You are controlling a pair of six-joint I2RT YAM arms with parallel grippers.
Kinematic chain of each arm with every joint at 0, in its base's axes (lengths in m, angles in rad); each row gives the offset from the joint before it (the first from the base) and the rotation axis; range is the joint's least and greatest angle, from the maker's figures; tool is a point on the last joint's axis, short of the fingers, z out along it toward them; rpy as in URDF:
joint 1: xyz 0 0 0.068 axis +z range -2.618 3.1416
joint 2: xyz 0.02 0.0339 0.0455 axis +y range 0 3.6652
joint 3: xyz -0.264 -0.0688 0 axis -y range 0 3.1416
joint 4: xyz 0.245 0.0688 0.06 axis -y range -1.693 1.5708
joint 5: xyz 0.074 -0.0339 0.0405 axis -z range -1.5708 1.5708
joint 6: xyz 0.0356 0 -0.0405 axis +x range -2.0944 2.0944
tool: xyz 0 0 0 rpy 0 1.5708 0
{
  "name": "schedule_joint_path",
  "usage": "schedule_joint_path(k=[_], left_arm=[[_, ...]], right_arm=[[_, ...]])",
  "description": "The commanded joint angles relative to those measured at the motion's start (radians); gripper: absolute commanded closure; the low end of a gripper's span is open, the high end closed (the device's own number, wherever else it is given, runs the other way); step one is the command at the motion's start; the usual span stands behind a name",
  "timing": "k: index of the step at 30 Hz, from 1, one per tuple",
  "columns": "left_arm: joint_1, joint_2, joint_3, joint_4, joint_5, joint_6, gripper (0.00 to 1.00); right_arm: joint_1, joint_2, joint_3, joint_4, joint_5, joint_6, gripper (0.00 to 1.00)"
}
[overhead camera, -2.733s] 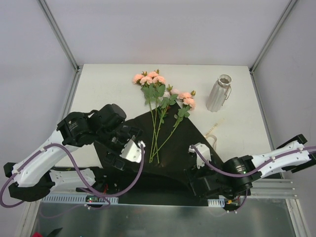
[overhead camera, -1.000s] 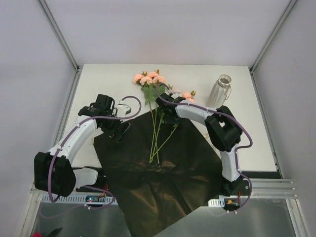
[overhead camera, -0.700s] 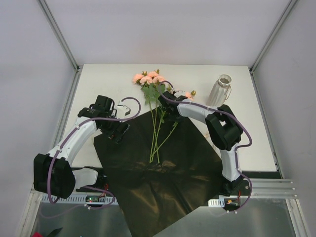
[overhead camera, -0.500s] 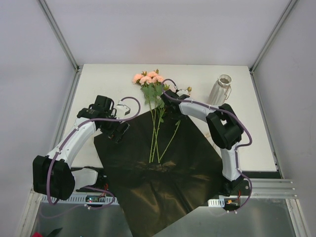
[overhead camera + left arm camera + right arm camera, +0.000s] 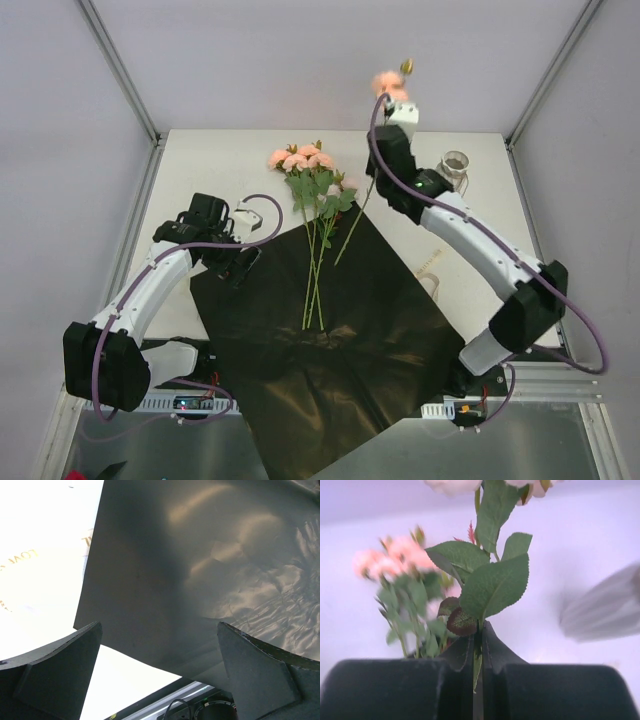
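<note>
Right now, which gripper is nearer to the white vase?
Right. The right gripper holds a flower stem up just left of the white vase; the left gripper hovers open over the left corner of the black sheet.

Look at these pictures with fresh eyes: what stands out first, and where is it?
The right gripper, shut on the stem of a pink rose, holds it high over the far side of the table, blooms uppermost. Below it, a bunch of pink flowers lies with its stems on a crumpled black sheet. The left gripper is open over that sheet's left corner.
</note>
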Motion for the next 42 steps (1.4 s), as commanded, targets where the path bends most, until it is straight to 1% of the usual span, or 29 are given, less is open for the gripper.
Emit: schedule_joint_path(k=[1, 2, 3, 4, 5, 6, 7, 8, 10, 11, 14, 17, 21, 24, 30, 37, 42], left_arm=[[0.005, 0.013, 0.002, 0.009, 0.006, -0.032, 0.01], [0.005, 0.018, 0.006, 0.012, 0.008, -0.033, 0.01], [0.005, 0.025, 0.008, 0.014, 0.008, -0.036, 0.01], [0.005, 0.029, 0.010, 0.020, 0.012, -0.041, 0.01], [0.005, 0.030, 0.008, 0.023, 0.015, -0.044, 0.01], [0.005, 0.032, 0.005, 0.026, 0.018, -0.045, 0.01], [0.005, 0.030, 0.002, 0.030, 0.025, -0.050, 0.01], [0.005, 0.029, -0.007, 0.040, 0.026, -0.052, 0.01], [0.005, 0.032, -0.018, 0.044, 0.031, -0.056, 0.01], [0.005, 0.030, -0.029, 0.053, 0.032, -0.055, 0.01], [0.005, 0.035, -0.043, 0.061, 0.032, -0.056, 0.01], [0.005, 0.033, -0.046, 0.064, 0.029, -0.055, 0.01], [0.005, 0.018, -0.049, 0.067, 0.031, -0.052, 0.01], [0.005, 0.015, -0.052, 0.066, 0.026, -0.046, 0.01], [0.005, 0.012, -0.052, 0.070, 0.028, -0.045, 0.01], [0.006, 0.013, -0.049, 0.073, 0.028, -0.049, 0.01], [0.006, -0.001, -0.050, 0.075, 0.020, -0.047, 0.01]], right_arm=[[0.006, -0.133, 0.121, 0.311, 0.105, -0.432, 0.99], [0.006, -0.141, 0.124, 0.445, 0.139, -0.523, 0.99], [0.005, -0.156, 0.117, 0.525, 0.154, -0.681, 0.99], [0.005, -0.162, 0.106, 0.605, 0.166, -0.774, 0.99], [0.005, -0.170, 0.063, 0.785, 0.170, -0.849, 0.99], [0.006, -0.180, 0.037, 0.881, 0.162, -0.923, 0.99], [0.002, -0.181, 0.017, 0.972, 0.151, -1.073, 0.99], [0.000, -0.176, 0.008, 1.092, 0.142, -1.126, 0.99], [-0.013, -0.155, 0.035, 1.179, 0.163, -1.250, 0.99], [-0.021, -0.148, 0.043, 1.255, 0.176, -1.281, 0.99], [-0.050, -0.136, 0.072, 1.359, 0.163, -1.355, 0.99], [-0.090, -0.104, 0.129, 1.423, 0.159, -1.414, 0.99], [-0.142, -0.070, 0.164, 1.430, 0.137, -1.432, 0.99], [-0.197, -0.088, 0.140, 1.408, 0.154, -1.381, 0.99], [-0.237, -0.110, 0.074, 1.397, 0.151, -1.364, 0.99], [-0.273, -0.127, -0.043, 1.405, 0.185, -1.307, 0.99], [-0.296, -0.105, -0.109, 1.433, 0.222, -1.272, 0.99]])
